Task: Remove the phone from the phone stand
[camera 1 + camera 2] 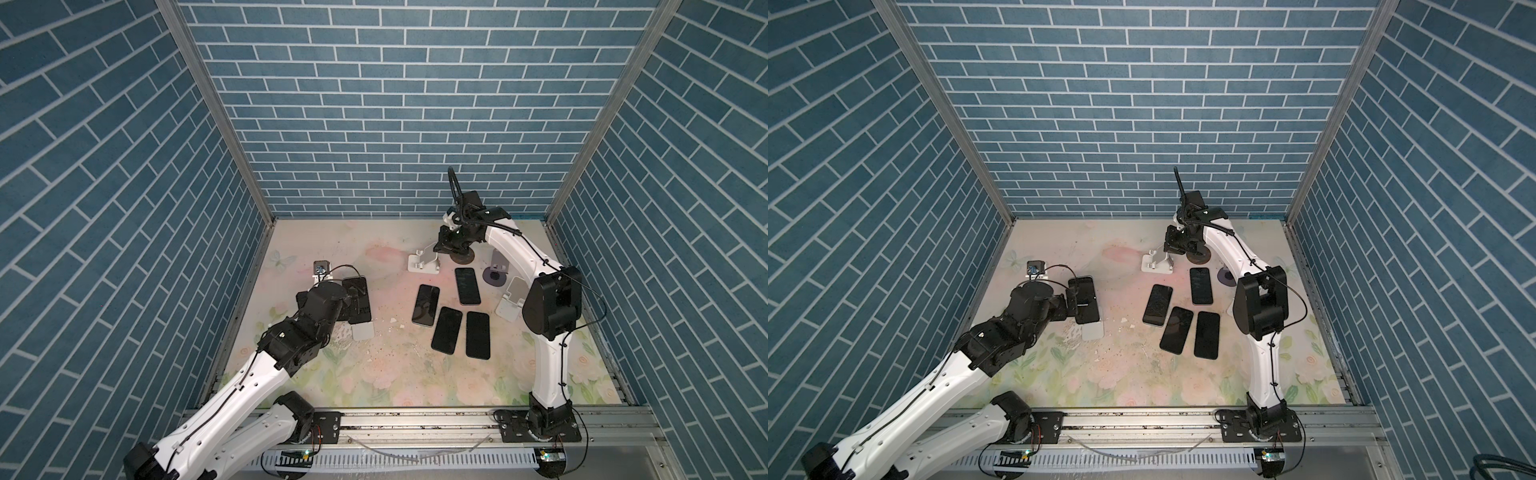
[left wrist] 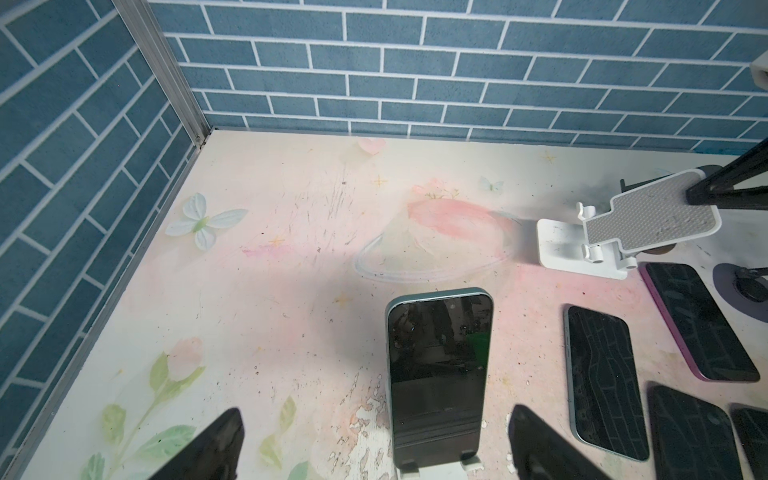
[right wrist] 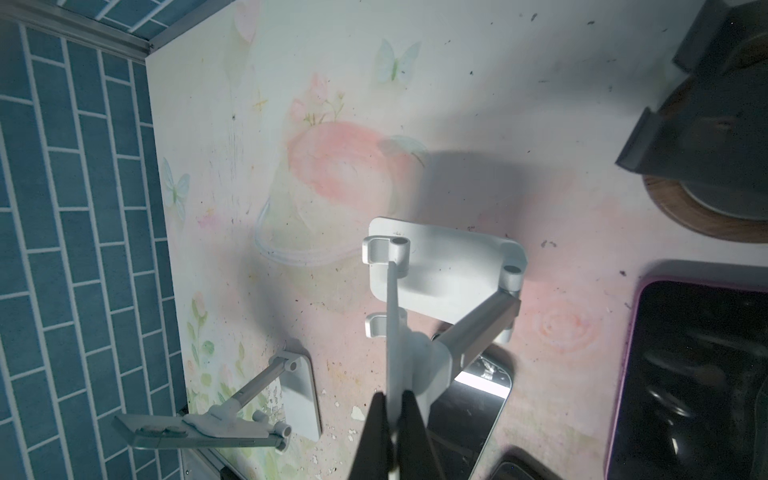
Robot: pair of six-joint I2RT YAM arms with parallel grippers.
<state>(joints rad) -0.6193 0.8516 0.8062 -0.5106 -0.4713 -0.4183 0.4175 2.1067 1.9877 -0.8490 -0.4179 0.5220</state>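
A dark-screened phone [image 2: 438,374] with a pale green edge leans upright on a white phone stand [image 2: 432,471] at the left of the table, seen in both top views as phone [image 1: 361,291] [image 1: 1087,291] over the stand's base [image 1: 363,331] [image 1: 1093,332]. My left gripper [image 2: 374,411] [image 1: 355,305] is open, its fingers higher than the phone, touching neither side. My right gripper [image 3: 392,411] [image 1: 438,249] is shut on the thin plate of a second, empty white stand [image 3: 444,270] [image 1: 424,262] at the back middle.
Several dark phones lie flat mid-table, among them a pink-edged one [image 1: 467,286] and a green-edged one [image 1: 426,304]. A grey stand on a dark round base [image 1: 496,270], a white stand [image 1: 513,299] and a round wooden-based stand [image 1: 463,257] sit near the right arm. Brick walls enclose three sides.
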